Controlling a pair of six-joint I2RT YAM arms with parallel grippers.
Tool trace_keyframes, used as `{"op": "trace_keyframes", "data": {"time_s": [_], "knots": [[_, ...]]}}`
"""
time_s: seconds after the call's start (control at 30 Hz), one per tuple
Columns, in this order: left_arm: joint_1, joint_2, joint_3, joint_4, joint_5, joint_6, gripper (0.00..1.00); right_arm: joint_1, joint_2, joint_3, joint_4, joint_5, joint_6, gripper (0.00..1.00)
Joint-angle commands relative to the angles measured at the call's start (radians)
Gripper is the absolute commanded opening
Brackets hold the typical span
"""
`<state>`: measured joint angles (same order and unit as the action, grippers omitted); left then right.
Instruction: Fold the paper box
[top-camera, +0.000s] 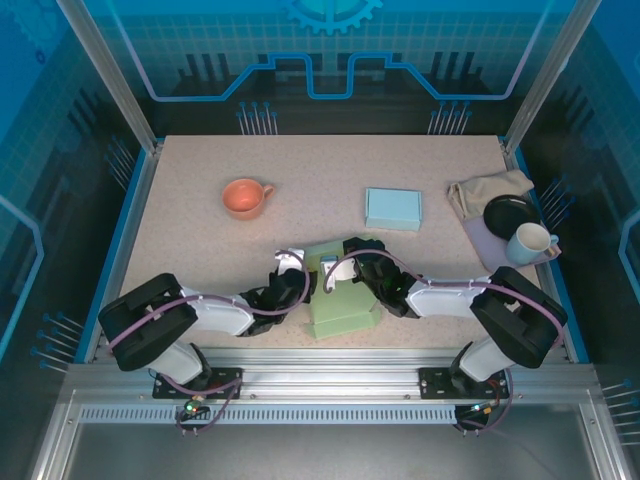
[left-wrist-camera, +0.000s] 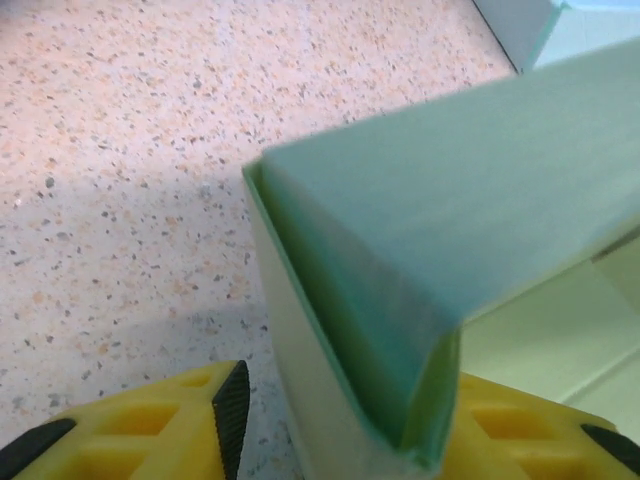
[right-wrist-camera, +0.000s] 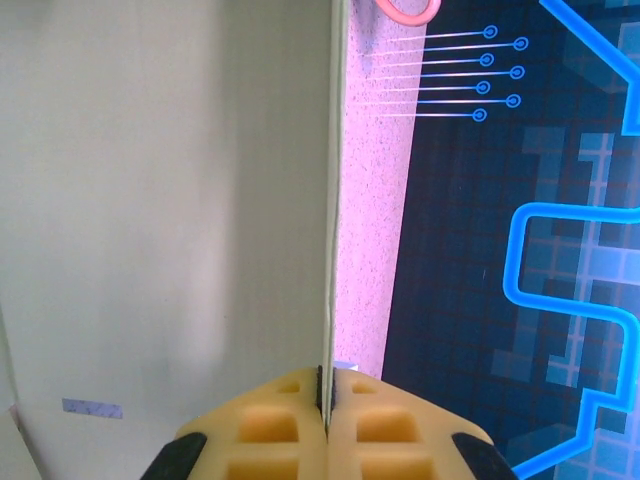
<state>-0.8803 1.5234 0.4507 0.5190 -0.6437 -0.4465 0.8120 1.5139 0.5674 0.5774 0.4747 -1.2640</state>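
The paper box (top-camera: 345, 300) is pale green card, only half built. It sits on the speckled worktop (top-camera: 200, 240) right between the two tools, so each tool has it on its inner side.

The left tool (left-wrist-camera: 340, 425) has its yellow fingers (left-wrist-camera: 150, 430) either side of one upright side wall. That wall has a flap folded down over it, so you get a doubled layer with a darker green crease at the corner. There's a visible strip of worktop between the black pad on one finger and the card, so the jaws are apart and not clamped. I honestly can't tell if the other finger touches the wall, because the card hides that bit. Just past the wall, on the far finger's side, you can see the lighter inside floor of the box.

The right tool (right-wrist-camera: 325, 395) is pinched flat on a panel of the box, which is seen edge-on as a thin line running straight away from the fingertips. The panel's plain face spreads out to one side, with a small bluish mark low down near the tool.

Further out, an orange cup (top-camera: 245, 197) sits well beyond the left tool, and a light blue box (top-camera: 393, 208) lies beyond the right tool. A white mug (top-camera: 530, 242) and a black plate (top-camera: 512, 212) are off to the right tool's outer side.
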Motion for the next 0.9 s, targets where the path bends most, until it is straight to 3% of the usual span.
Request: {"op": "trace_keyframes", "data": {"time_s": [0.0,0.1,0.23,0.37,0.47,0.73,0.87], "knots": [[-0.003,0.025,0.036,-0.051,-0.153,-0.051,0.36,0.014,0.017,-0.008,-0.055,0.030,0.018,0.00],[-0.003,0.051,0.048,-0.106,-0.248,-0.119,0.27,0.007,0.023,-0.008,-0.041,0.039,0.021,0.00],[-0.002,0.098,0.111,-0.260,-0.348,-0.226,0.08,0.007,0.025,-0.004,-0.049,0.042,0.027,0.00],[-0.002,0.153,0.194,-0.513,-0.463,-0.429,0.02,0.007,0.029,0.000,-0.051,0.055,0.031,0.00],[-0.002,0.184,0.231,-0.603,-0.498,-0.493,0.03,0.007,0.029,0.000,-0.050,0.056,0.032,0.00],[0.003,0.236,0.265,-0.543,-0.464,-0.386,0.05,-0.006,0.023,0.001,-0.054,0.046,0.061,0.00],[0.038,0.232,0.208,-0.269,-0.260,-0.147,0.11,-0.010,0.014,0.000,-0.072,0.021,0.078,0.00]]}}
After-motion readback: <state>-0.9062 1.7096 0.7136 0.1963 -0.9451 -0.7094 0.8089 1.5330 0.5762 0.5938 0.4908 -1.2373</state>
